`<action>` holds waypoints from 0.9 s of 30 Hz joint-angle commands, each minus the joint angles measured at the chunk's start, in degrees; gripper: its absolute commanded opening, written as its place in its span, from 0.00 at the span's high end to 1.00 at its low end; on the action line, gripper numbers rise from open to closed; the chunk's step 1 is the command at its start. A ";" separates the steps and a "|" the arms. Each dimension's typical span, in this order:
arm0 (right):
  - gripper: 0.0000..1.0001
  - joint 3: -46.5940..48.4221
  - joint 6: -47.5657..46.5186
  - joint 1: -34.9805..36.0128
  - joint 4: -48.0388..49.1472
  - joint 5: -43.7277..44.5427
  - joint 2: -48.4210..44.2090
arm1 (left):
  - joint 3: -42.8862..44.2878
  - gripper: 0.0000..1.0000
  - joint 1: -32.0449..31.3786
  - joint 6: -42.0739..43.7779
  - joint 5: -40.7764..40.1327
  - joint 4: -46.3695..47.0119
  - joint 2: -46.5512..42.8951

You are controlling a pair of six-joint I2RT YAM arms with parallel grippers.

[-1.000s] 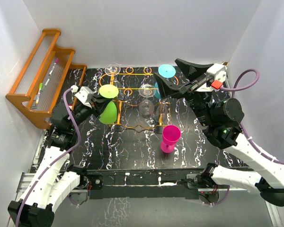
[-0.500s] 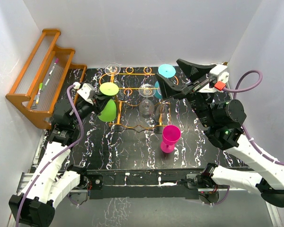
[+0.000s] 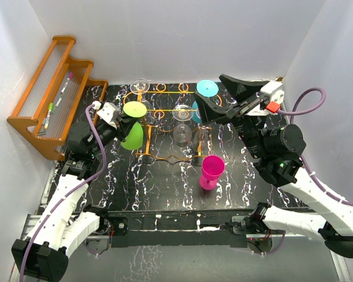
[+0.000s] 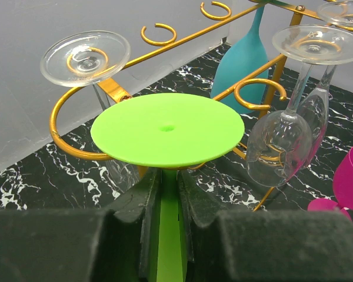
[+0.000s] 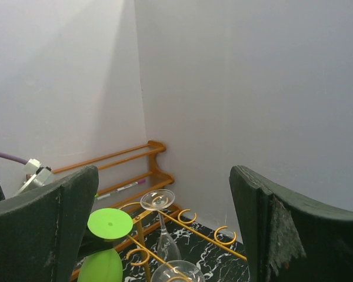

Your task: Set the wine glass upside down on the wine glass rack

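Right, holding the green wine glass in the left gripper, jaws pinched nearly closed on the stem. Foot disc up, just above the fingers; bowl hanging below them, so already inverted.

Sitting right at the wine glass rack, with the disc overlapping the open loop end of a rail just ahead of the fingertips. Cannot tell whether touching.

Probably light moulded plastic: stiff, smooth, little weight, but liable to twist in a narrow pinch. Best to grip the stem close under the foot, leaving the disc free to ride on the rails. Feed the stem into the slot, then lower.

Mind the clear glass hanging ahead-left: fragile, near.

Nothing in the right gripper, jaws spread wide, across the rack from the left.
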 commanded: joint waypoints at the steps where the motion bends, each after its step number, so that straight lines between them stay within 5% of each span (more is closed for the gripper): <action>1: 0.02 -0.11 0.08 0.29 1.94 0.53 -1.24 | 0.79 0.97 0.29 0.34 -0.49 1.22 -0.52; 10: 0.02 -2.14 1.06 0.29 -0.66 2.06 -1.83 | 0.36 0.63 0.29 0.58 -2.39 0.77 -1.90; 17: 0.02 -2.38 2.28 0.30 -7.54 1.55 -3.80 | -0.35 0.59 0.23 0.58 -3.27 -0.48 -3.18; 23: 0.02 6.99 0.03 0.30 -31.68 -11.05 -2.06 | 0.03 0.51 0.29 2.22 -1.90 -5.51 -4.66; 27: 0.02 3.51 2.80 0.30 -33.27 -22.65 -5.05 | 1.13 0.44 0.27 3.99 0.59 -11.18 -6.32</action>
